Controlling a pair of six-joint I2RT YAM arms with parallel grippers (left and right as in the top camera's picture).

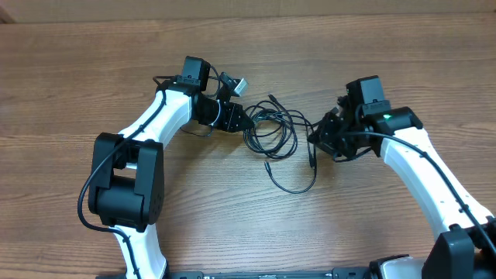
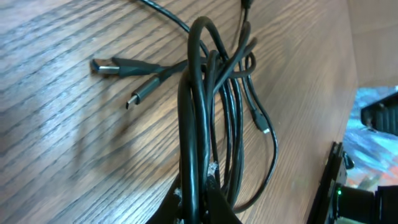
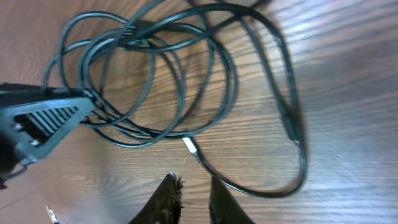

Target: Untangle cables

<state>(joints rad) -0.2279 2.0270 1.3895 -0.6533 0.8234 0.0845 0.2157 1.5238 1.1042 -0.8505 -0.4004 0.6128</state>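
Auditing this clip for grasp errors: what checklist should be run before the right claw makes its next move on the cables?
1. Left claw clamped on the cables: ok, shut on the bundle.
2. Right claw free: ok, nothing between its fingers.
3. Loose end near the right claw: ok, a silver-tipped plug lies on the table just ahead of it.
4. Cables separated: not ok, the loops overlap.
5. Which loops that plug's cord runs through: cannot tell.

Soft, even light — pale sheen on the table (image 2: 56, 143), right wrist view motion-blurred, shadows faint.
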